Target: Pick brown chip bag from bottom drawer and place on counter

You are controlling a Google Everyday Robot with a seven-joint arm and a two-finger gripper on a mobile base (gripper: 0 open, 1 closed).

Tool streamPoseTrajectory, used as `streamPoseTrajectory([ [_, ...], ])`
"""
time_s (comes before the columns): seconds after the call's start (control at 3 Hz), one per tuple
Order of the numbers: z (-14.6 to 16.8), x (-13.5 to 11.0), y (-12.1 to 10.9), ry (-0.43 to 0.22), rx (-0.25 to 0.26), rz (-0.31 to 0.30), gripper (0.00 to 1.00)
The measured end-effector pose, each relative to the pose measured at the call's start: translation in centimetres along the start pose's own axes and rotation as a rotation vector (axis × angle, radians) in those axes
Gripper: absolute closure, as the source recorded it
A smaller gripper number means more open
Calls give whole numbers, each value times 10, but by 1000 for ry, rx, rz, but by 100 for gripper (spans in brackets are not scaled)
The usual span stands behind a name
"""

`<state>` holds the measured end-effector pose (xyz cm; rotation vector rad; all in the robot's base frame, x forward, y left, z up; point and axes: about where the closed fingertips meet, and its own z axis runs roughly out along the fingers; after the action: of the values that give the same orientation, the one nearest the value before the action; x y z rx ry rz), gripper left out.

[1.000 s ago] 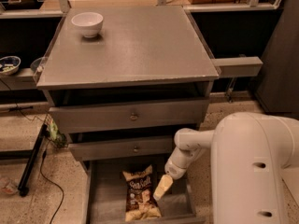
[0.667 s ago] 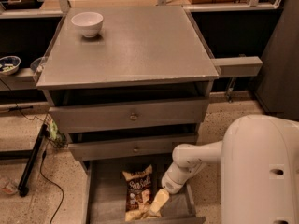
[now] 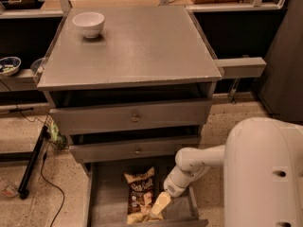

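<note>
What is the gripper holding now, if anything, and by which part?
It cannot be told. The gripper is down in the bottom drawer, at the near end of the brown chip bag.

A grey cabinet seen from above. A white bowl (image 3: 88,23) sits at the far left corner of the counter (image 3: 142,46). The bottom drawer (image 3: 102,205) is pulled open, and the brown chip bag (image 3: 138,192) lies flat inside. The white arm (image 3: 196,164) reaches in from the right, its gripper (image 3: 158,206) at the bag's lower right end.
</note>
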<state>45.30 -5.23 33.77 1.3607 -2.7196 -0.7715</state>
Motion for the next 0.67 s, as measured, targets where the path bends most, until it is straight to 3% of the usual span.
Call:
streamPoseTrajectory([
  [0.67, -1, -19, -28, -81, 112, 142, 0],
])
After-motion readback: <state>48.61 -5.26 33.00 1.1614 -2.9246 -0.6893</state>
